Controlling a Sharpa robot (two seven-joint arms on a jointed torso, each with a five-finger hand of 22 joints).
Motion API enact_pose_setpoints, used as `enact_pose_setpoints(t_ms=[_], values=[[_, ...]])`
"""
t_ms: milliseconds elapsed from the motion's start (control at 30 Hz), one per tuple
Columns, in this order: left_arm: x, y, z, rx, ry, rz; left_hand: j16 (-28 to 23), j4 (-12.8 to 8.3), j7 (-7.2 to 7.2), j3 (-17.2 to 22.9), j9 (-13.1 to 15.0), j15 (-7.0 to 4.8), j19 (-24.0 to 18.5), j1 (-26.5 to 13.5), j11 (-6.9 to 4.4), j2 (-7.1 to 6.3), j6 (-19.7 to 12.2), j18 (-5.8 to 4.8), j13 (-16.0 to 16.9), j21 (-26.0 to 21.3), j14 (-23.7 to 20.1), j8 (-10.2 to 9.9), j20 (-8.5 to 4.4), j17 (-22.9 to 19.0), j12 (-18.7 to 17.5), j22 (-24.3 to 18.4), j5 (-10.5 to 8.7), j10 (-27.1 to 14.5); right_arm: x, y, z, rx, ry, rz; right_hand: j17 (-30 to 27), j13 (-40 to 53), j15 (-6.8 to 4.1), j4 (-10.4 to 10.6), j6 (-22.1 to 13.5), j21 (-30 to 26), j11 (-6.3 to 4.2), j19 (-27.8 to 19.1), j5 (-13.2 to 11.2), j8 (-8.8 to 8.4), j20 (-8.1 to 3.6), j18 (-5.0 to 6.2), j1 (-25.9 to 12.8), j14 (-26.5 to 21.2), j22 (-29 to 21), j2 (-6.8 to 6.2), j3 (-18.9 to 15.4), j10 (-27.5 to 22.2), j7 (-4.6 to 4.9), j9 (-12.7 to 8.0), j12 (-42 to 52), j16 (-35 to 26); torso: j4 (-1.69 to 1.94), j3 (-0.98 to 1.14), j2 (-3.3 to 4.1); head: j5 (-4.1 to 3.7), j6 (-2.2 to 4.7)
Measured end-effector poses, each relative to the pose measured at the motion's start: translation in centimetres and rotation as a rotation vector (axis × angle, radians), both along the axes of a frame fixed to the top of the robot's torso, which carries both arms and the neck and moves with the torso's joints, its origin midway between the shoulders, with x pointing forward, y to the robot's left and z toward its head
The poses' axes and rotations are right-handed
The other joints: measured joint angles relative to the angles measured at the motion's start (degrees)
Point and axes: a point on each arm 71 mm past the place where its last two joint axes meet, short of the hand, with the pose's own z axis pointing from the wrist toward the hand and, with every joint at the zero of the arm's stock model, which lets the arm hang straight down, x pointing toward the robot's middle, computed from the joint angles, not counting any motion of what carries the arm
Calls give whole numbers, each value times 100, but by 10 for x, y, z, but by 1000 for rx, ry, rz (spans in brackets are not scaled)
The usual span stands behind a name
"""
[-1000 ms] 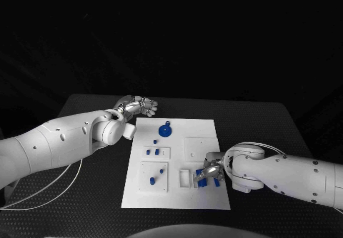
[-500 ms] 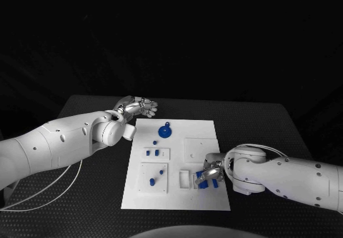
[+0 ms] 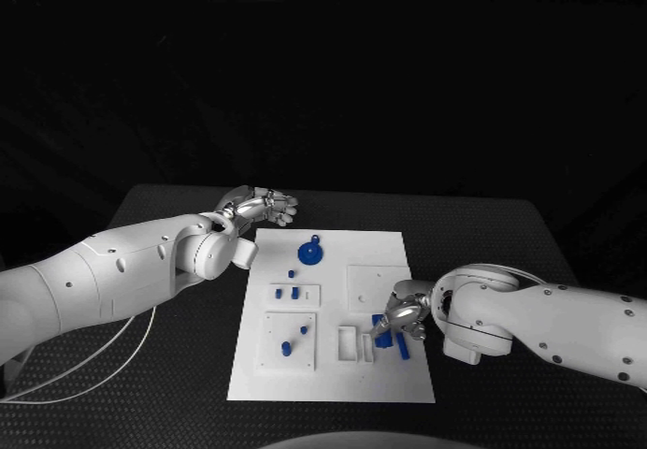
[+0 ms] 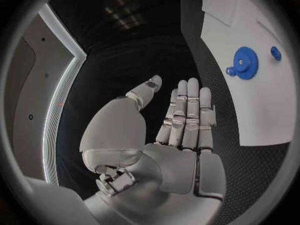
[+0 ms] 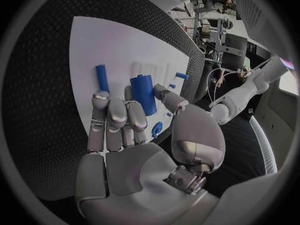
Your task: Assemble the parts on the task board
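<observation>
task board [image 3: 337,374] – blue parts [image 3: 286,293] in recesses, right robot hand [image 3: 402,318] above

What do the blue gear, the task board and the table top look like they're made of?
Blue gear: probably moulded or printed plastic, going by its even matte colour and crisp teeth.
Task board: likely matte white plastic, a smooth flat plate with raised blocks; painted metal is possible.
Table: covered by a black woven or rubbery mat, since a fine grid texture shows.

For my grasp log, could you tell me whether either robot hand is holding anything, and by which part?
The left robot hand holds nothing. The right robot hand reaches a thick blue cylinder with its fingertips, but a hold cannot be told.
</observation>
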Motion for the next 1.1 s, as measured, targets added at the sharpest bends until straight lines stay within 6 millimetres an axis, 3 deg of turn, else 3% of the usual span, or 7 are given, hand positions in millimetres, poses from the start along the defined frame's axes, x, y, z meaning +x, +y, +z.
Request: enact_pose_setpoints(t_ms=[267,533,733,1100], values=[[0,-2,0,-1,2,-3,0,0,0,0,0,0,0,0,0,0,0,0,-3,0,0,0,0,5,0,5,0,0,3,16,-5,38,63,-15,-22,0,2,-8,8,22,0,0,-1,0,0,0,-95,-1,-16,88,-8,0,8,2,-24,22,4,-3,9,-3,12],[0,-2,0,-2,3,-6,0,0,0,0,0,0,0,0,0,0,0,0,-3,0,0,0,0,11,0,5,0,0,0,33,-16,53,116,-8,-45,11,8,-24,47,23,0,-20,-45,0,19,8,-244,-6,-32,86,-24,0,7,4,-45,22,10,2,18,3,-9],[-1,-3,0,-3,5,-8,0,0,0,0,0,0,0,0,0,0,0,0,-3,0,0,0,0,12,0,4,0,0,-1,33,-22,45,128,-11,-64,26,8,1,122,45,1,-20,-141,-26,20,11,-330,-7,-45,64,-51,1,-38,20,-45,22,10,6,19,24,-23],[-1,-3,0,-3,6,-9,-22,0,0,0,1,0,0,0,0,0,0,0,-2,0,0,0,0,21,0,9,0,0,-2,34,-25,37,131,-9,-84,32,-10,1,135,44,-19,-19,-184,-12,20,10,-403,-31,-60,48,-51,23,-41,9,-45,40,5,2,19,49,-70]])
